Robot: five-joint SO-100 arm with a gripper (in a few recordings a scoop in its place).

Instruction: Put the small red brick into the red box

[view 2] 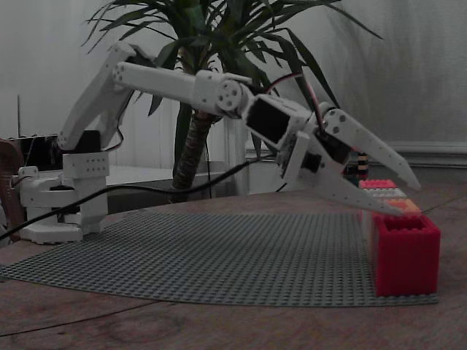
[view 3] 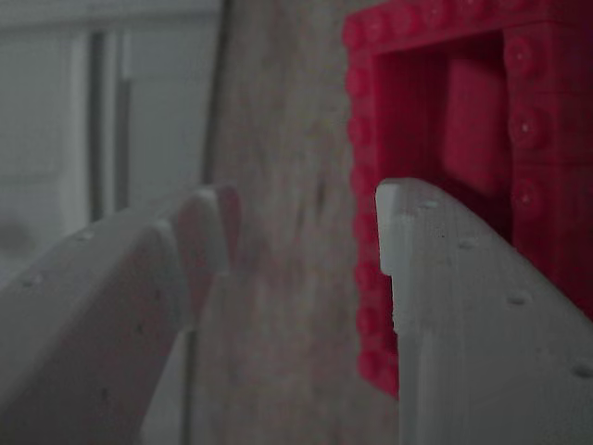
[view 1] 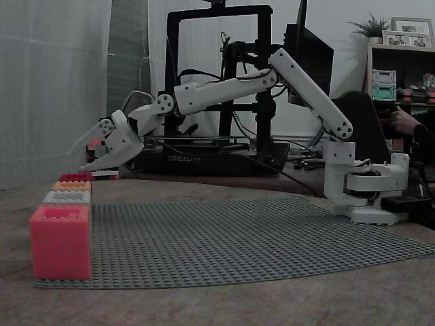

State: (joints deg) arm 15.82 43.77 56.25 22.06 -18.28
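The gripper (view 1: 76, 163) is hanging open and empty, its white fingers spread with nothing between them. It is sitting at the left of a fixed view and at the right of a fixed view (view 2: 407, 200), poised just above the red box (view 2: 405, 251) in that frame's lower right. In the wrist view a red block, which I am taking to be the small red brick (view 3: 473, 125), is lying inside the box's cavity in the upper right. On that reading the placing is looking done and the arm is at the point of withdrawing. The next move is calling for a clean lift up and back, keeping the lower finger clear of the box rim. The arm (view 1: 299, 81) is reaching far out from its base (view 1: 367, 197) at the right of the frame, with the elbow raised at upper centre, the forearm sloping down to the left, and the wrist pitching downward past the grey baseplate (view 1: 258, 231).
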